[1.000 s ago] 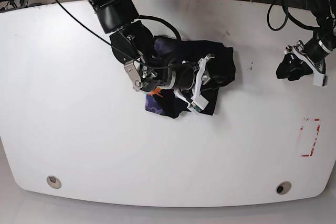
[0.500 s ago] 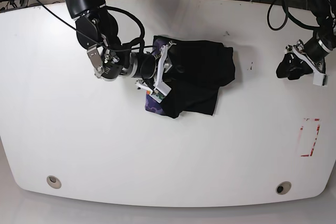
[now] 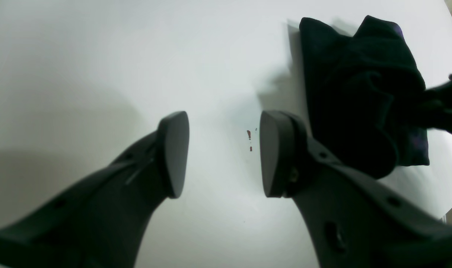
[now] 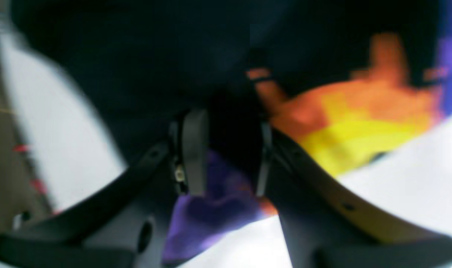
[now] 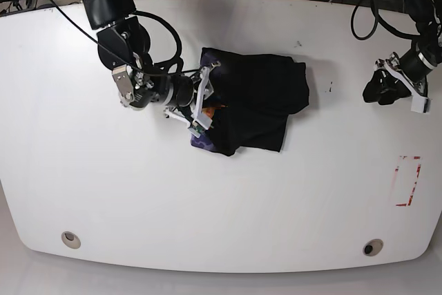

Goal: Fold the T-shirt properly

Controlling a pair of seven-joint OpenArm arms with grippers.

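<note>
A white table [image 5: 103, 191] is seen from above, with the black T-shirt [image 5: 266, 98] lying bunched near its middle, a purple and orange print showing at one edge. The right pincer [image 4: 226, 152] is part open above that printed edge, presumably so a fold can be drawn over. The left pincer [image 3: 220, 154] is held apart and empty over bare table well to the side; no containers are seen.
</note>
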